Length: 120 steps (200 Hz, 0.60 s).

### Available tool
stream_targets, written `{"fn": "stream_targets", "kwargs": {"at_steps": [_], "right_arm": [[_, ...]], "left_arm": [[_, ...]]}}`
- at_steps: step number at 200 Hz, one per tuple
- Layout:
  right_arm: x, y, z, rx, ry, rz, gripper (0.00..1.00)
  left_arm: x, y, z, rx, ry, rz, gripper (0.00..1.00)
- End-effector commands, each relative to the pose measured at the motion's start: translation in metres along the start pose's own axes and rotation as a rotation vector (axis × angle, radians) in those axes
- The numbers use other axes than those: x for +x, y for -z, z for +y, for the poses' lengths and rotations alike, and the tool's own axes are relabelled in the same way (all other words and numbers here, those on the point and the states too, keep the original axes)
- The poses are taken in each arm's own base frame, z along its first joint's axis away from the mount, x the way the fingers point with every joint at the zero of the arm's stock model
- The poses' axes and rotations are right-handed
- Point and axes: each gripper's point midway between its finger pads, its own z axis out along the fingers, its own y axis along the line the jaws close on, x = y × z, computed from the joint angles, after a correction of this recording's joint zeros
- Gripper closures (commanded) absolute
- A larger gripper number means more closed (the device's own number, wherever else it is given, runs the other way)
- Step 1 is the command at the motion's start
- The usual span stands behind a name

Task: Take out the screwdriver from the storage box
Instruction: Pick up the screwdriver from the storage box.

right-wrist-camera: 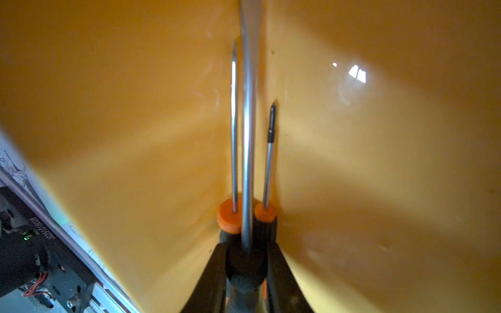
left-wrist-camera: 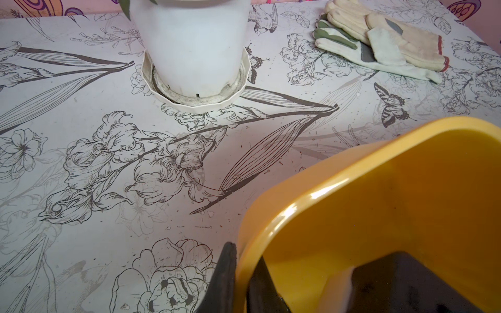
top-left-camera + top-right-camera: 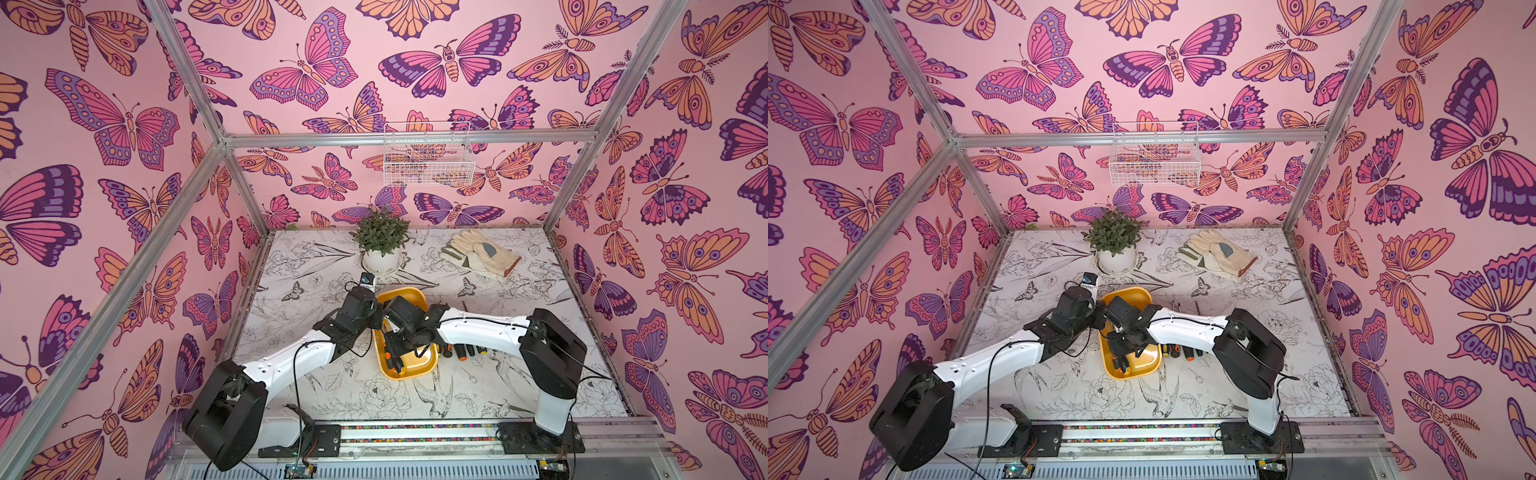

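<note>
Left gripper (image 2: 244, 253) is pinched onto the rim of the storage box (image 2: 352, 162), one finger inside, one outside. Right gripper (image 1: 248, 244) is down inside the box, its jaws narrow and pressed against the dark handle of the big screwdriver (image 1: 248, 122). Two thinner screwdrivers (image 1: 234, 135) sit tight on either side of it, crowding the grip. More spare screwdrivers (image 3: 461, 351) lie on the table (image 3: 332, 399) just beside the box. The plant pot (image 3: 380, 259) and gloves (image 3: 482, 253) sit farther back, well apart.
</note>
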Motion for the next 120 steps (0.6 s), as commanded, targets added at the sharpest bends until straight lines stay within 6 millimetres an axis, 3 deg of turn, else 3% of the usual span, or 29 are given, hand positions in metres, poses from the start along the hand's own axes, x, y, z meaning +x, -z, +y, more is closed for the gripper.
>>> {"fn": "stream_targets", "kwargs": {"at_steps": [1,29,69,120], "right_arm": [[0.005,-0.003,-0.002,0.028,0.025,0.028,0.82],[0.002,0.004,0.0,0.025,0.033,0.009,0.87],[-0.01,0.03,0.006,-0.001,0.066,-0.079,1.0],[-0.011,0.058,0.004,-0.009,0.088,-0.146,1.0]], "left_arm": [[0.012,0.0,0.006,-0.029,-0.045,0.031,1.0],[0.012,0.001,0.006,-0.03,-0.044,0.029,1.0],[0.009,0.002,0.006,-0.029,-0.046,0.022,1.0],[0.01,0.001,0.006,-0.028,-0.041,0.027,1.0]]}}
